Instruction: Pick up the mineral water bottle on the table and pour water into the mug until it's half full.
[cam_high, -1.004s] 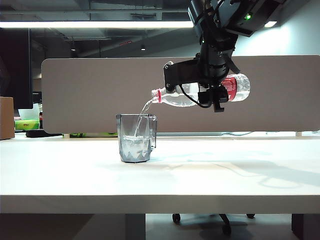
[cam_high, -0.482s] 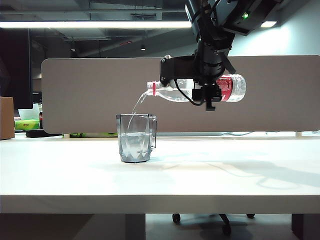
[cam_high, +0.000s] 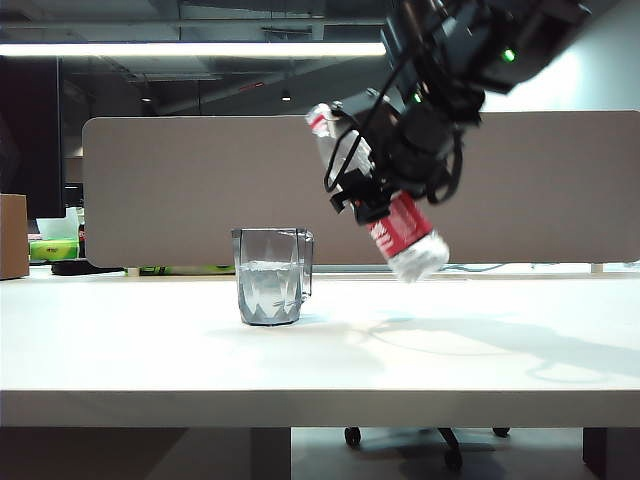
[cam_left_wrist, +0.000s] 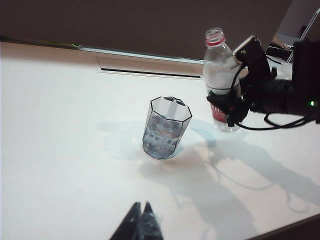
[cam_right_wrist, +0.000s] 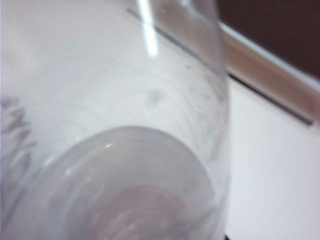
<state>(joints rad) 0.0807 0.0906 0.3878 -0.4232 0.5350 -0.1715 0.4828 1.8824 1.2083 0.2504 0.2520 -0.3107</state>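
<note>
Exterior view: right tool (cam_high: 385, 175) clamped around tilted mineral water bottle (cam_high: 400, 225), right of mug (cam_high: 270, 275); left tool (cam_left_wrist: 140, 225) seemingly closed.

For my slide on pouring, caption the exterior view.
Right gripper holds the mineral water bottle tilted neck-up beside the part-filled mug.

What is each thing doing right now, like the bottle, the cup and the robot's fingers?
mineral water bottle: uncapped, tilted neck-up, held above the table, not pouring.
mug: upright on the table, partly filled with water.
right gripper: fingers shut on the mineral water bottle, right of the mug.
left gripper: fingers shut, empty, away from the mug.
</note>
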